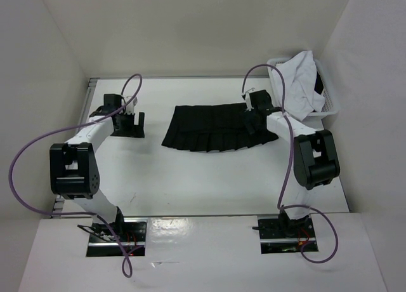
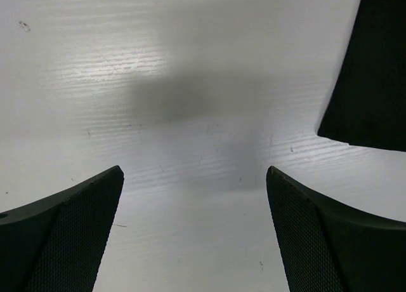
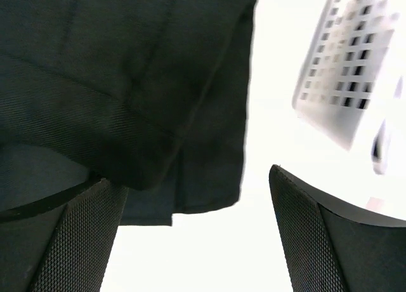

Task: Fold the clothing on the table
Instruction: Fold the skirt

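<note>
Lying flat near the table's (image 1: pixel 190 184) far edge: black pleated skirt (image 1: pixel 219 128). Left gripper (image 2: pixel 193 178) stood wide apart, empty, off its left end; right gripper (image 3: pixel 190 178) likewise, empty, over its right end.

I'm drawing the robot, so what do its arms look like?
The left arm and right arm are white with chunky black joints. A purple cable loops along each. The left gripper and right gripper each have two black fingers with dotted pads.
</note>
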